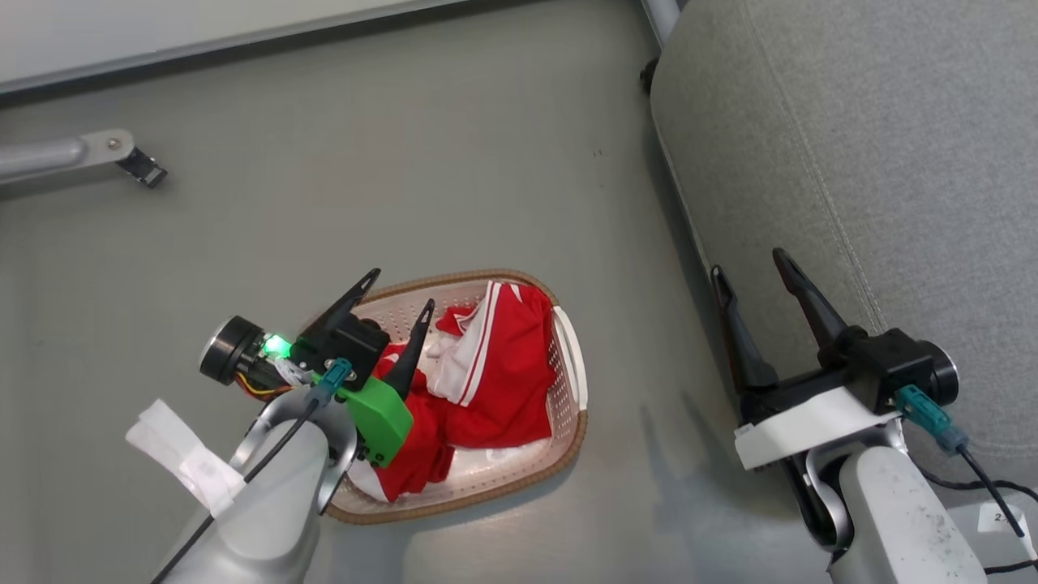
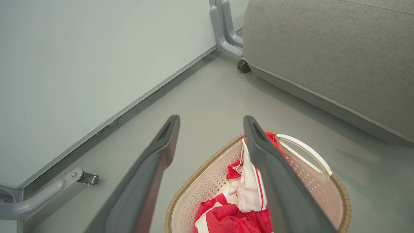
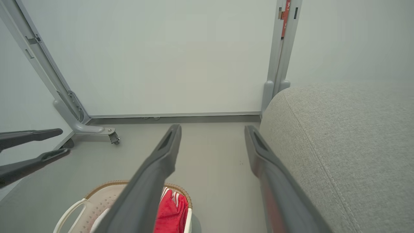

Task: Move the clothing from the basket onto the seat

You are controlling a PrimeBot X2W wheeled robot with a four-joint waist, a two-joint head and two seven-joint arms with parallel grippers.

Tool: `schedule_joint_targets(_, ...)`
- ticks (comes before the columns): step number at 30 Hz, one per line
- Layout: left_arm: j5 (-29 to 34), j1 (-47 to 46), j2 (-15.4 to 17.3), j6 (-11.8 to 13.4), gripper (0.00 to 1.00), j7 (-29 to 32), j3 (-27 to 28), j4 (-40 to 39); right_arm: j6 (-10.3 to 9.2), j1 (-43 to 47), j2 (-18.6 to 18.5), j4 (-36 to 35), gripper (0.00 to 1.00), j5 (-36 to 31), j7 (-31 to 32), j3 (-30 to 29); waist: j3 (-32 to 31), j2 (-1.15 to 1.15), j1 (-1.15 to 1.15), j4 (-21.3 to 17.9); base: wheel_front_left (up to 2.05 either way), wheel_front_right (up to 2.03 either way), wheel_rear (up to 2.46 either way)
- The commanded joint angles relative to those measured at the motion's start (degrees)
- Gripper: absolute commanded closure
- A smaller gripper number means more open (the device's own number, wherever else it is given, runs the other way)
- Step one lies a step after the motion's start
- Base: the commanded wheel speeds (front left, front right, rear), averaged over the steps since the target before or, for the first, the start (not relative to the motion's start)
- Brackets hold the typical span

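While my left end effector [image 1: 401, 289] hangs spread above the basket [image 1: 573, 357] of clothing [image 1: 503, 365], my right end effector [image 1: 750, 264] stands spread at three o'clock, by the seat [image 1: 892, 146].

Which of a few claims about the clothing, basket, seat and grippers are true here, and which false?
1. The clothing lies in the basket. True.
2. The left gripper is shut on the clothing. False: it is open and grips nothing.
3. The basket stands on the seat. False: it stands on the floor, beside the seat.
4. The right gripper is open. True.
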Motion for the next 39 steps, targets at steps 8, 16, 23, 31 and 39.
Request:
schedule_joint_targets(8, -1.75, -9.31, 3.63, -0.18, 0.00, -0.04, -10.51, 10.15, -0.02, -4.78, -0.18, -2.37, 0.00, 0.04, -0.20, 0.48, 12.09, 0.00, 0.00, -5.30, 0.00, 0.00, 0.00)
schedule_joint_targets(16, -5.08, -16.15, 5.42, -0.18, 0.00, -0.05, -21.88, 19.98, -0.02, -7.37, -0.20, -4.12, 0.00, -0.92, -0.20, 0.34, 17.47, 0.00, 0.00, -6.31, 0.00, 0.00, 0.00)
schedule_joint_targets(23, -7.69, -21.33, 5.74, -0.18, 0.00, 0.60, -30.57, 26.78, -0.02, -8.75, -0.19, -5.08, 0.00, -2.00, -0.20, 0.01, 21.58, 0.00, 0.00, -5.76, 0.00, 0.00, 0.00)
schedule_joint_targets(31, -8.75, -26.89, 6.56, -0.14, 0.00, 4.44, -38.28, 31.87, -0.02, -9.97, -0.20, -6.89, 0.00, -2.99, -0.20, 0.25, 25.86, 0.00, 0.00, -5.12, 0.00, 0.00, 0.00)
schedule_joint_targets(39, -9.13, -31.55, 7.07, -0.14, 0.00, 10.61, -43.41, 33.72, -0.02, -10.99, -0.20, -8.47, 0.00, -3.48, -0.20, 0.33, 30.01, 0.00, 0.00, -4.70, 0.00, 0.00, 0.00)
